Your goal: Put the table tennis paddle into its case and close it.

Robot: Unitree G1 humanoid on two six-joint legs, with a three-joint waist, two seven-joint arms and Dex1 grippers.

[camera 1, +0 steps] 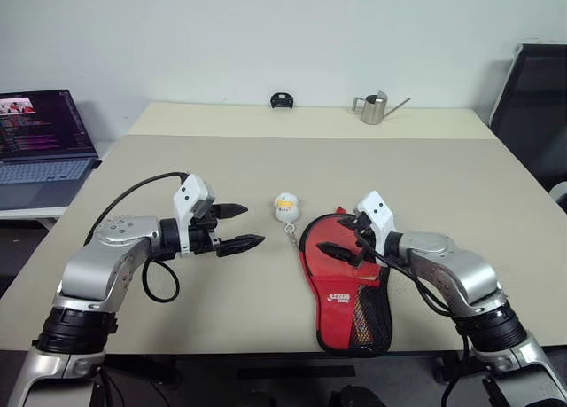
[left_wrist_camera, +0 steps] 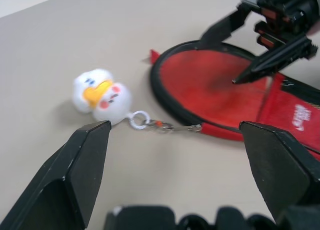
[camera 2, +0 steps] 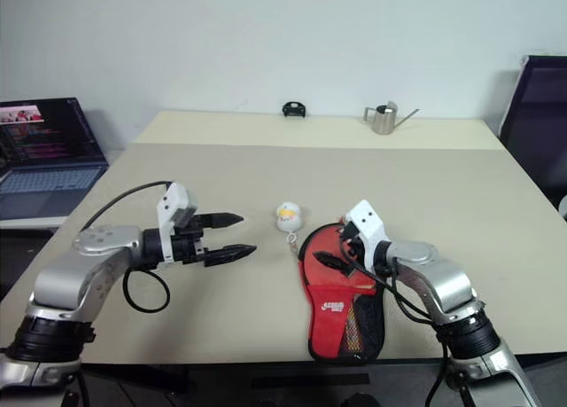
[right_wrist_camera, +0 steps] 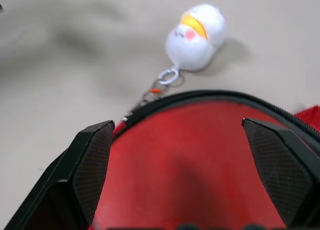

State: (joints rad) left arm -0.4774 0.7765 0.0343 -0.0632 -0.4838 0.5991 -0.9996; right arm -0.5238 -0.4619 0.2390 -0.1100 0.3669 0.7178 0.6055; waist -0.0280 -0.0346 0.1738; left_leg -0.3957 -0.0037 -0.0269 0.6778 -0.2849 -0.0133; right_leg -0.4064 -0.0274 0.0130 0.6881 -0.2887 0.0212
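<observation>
Both end effectors, left (camera 1: 239, 227) and right (camera 1: 340, 235), are gaping empty; the right is hovering over the case (camera 1: 347, 287), risking snagging the duck keychain (camera 1: 285, 207) at its zipper.

The beige table (camera 1: 221, 168) carries the case (camera 1: 350, 296), a plush charm (camera 1: 285, 207) and a watering can (camera 1: 376, 108).

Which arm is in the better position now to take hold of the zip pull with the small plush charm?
Left. The left gripper, open, points toward the plush charm and its chain. The right gripper, also open, hovers over the case, past the charm.
</observation>
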